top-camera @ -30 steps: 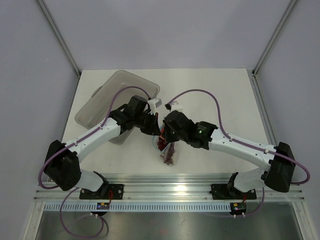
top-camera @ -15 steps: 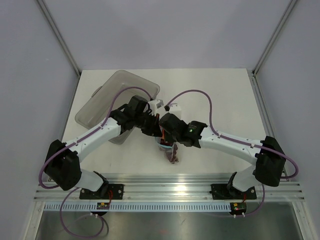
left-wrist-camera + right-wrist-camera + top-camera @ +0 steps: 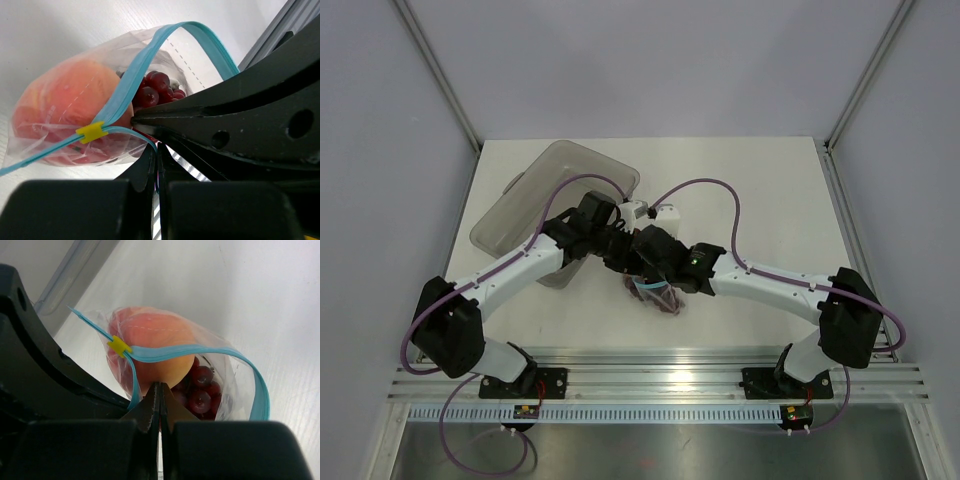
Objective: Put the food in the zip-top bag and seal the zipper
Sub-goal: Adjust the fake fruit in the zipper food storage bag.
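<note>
The zip-top bag [image 3: 655, 292] hangs between my two grippers near the table's front middle. The orange-red peach [image 3: 65, 112] and dark red grapes [image 3: 156, 90] are inside it; they also show in the right wrist view, peach [image 3: 157, 342] and grapes [image 3: 201, 390]. The blue-teal zipper [image 3: 135, 75] gapes open over most of its length, with a yellow slider [image 3: 92, 132] near one end, also in the right wrist view [image 3: 119, 346]. My left gripper [image 3: 157, 149] is shut on the bag's zipper edge. My right gripper [image 3: 160, 386] is shut on the bag's edge in front of the peach.
The large translucent grey tray [image 3: 555, 190] lies at the back left, close behind my left arm; its edge shows in the right wrist view [image 3: 75, 270]. The aluminium rail [image 3: 660, 355] runs along the table's near edge. The two grippers are almost touching.
My right gripper has moved left, closer to the left gripper. The bag, which hung down toward the front edge, now sits higher and more bunched between the grippers.
</note>
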Motion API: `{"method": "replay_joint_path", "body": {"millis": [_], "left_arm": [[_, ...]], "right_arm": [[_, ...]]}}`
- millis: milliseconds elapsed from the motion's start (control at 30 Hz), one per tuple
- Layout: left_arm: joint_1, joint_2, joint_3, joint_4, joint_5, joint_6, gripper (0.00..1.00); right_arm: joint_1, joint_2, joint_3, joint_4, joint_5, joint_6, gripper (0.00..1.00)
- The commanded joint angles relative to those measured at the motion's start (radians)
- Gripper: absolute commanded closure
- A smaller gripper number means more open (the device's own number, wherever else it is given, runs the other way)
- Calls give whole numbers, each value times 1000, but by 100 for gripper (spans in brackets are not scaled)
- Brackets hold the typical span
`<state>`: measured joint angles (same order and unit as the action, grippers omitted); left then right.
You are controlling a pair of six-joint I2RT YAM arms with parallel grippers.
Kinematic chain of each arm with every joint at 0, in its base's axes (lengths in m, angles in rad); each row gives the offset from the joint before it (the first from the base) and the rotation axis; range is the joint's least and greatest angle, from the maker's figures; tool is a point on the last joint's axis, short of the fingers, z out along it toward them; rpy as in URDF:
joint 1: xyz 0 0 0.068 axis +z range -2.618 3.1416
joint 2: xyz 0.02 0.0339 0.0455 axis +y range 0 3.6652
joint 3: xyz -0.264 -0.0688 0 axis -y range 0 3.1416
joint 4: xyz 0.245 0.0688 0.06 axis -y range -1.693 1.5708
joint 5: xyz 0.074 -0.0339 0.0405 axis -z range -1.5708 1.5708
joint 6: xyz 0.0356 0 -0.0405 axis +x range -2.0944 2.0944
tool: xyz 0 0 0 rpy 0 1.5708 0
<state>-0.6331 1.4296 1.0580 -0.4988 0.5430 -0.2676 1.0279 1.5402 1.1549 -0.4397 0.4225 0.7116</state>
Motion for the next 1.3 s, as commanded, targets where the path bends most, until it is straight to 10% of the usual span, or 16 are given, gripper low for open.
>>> {"method": "replay_joint_path", "body": {"millis": [0, 700, 900, 1267], "left_arm": [[-5, -14, 27, 46, 86, 10, 100], [15, -11, 56, 9, 61, 48, 100], [15, 28, 125, -12, 51, 70, 100], [15, 150, 243, -66, 92, 122, 100]], "right_arm": [[8, 11, -1, 122, 38, 35, 100], [6, -302, -81, 87, 36, 5, 100], [-21, -364, -90, -56, 182, 21, 74], [-190, -428, -281, -50, -52, 57, 94]]}}
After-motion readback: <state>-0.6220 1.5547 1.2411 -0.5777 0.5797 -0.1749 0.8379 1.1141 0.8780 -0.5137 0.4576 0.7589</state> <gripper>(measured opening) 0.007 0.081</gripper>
